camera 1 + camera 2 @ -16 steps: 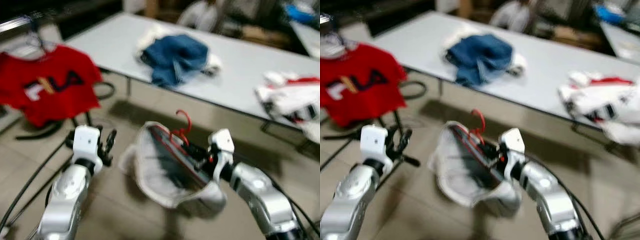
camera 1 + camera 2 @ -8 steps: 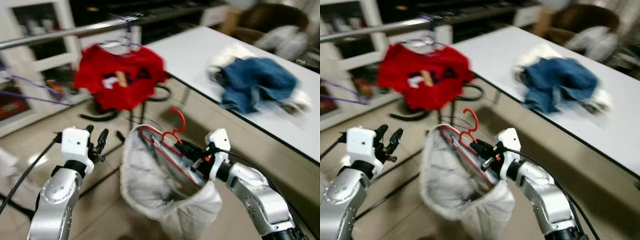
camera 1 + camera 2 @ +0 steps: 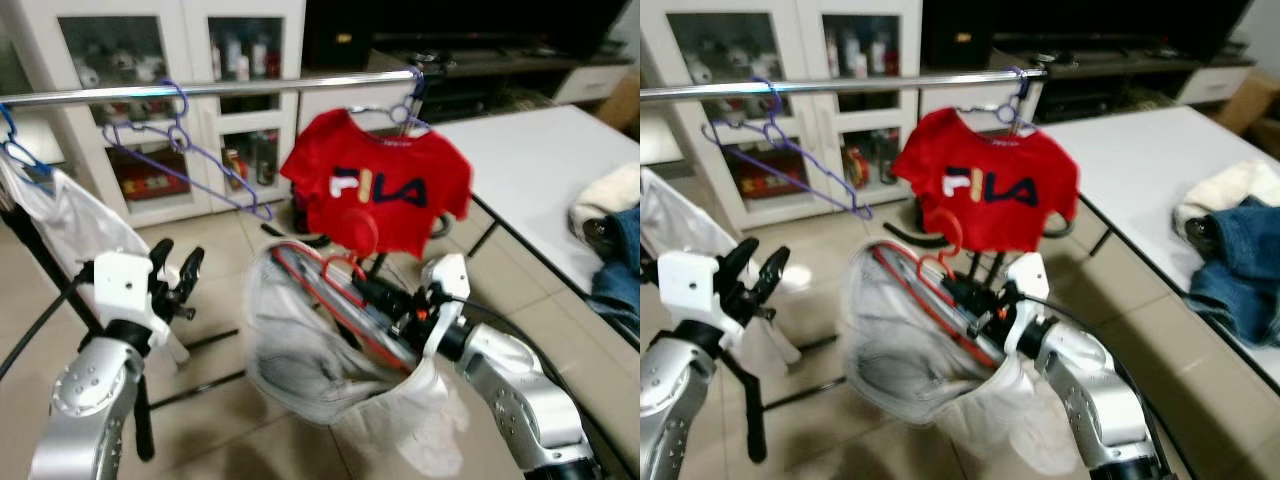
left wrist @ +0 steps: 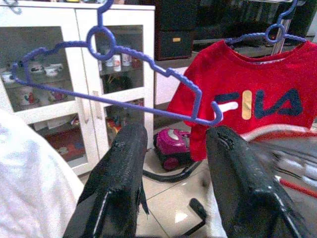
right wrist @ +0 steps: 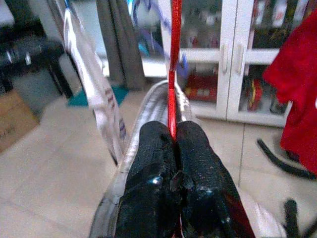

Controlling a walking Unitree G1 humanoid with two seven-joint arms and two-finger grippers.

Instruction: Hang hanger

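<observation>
1. The white glass-door cabinet (image 3: 150, 100) behind the silver metal clothes rail (image 3: 230, 88) holds small bottles and cups on its shelves; what they are is too blurred to tell.
2. Four hangers can be counted near the rail: a bare purple plastic hanger (image 4: 114, 79) hooked on it, another purple one carrying the red FILA T-shirt (image 3: 385, 190) at the rail's end, a blue one holding the white cloth at the other end, and the red wire hanger (image 3: 335, 290) below the rail, not on it.
3. A pale grey garment (image 3: 300, 350) is draped over the red wire hanger, sagging beneath it.
4. On the white counter (image 3: 530, 160) beyond the rail's end lie one blue denim piece (image 3: 1240, 265) and one cream fleecy piece (image 3: 1225, 190).
5. The right gripper (image 5: 173, 144) reaches forward below the red T-shirt, jaws clenched on the red hanger's wire.
6. The left gripper (image 4: 173, 168) is raised under the bare purple hanger, jaws spread apart, holding nothing.
7. A white cloth (image 3: 70, 225) hangs from the rail's other end.
</observation>
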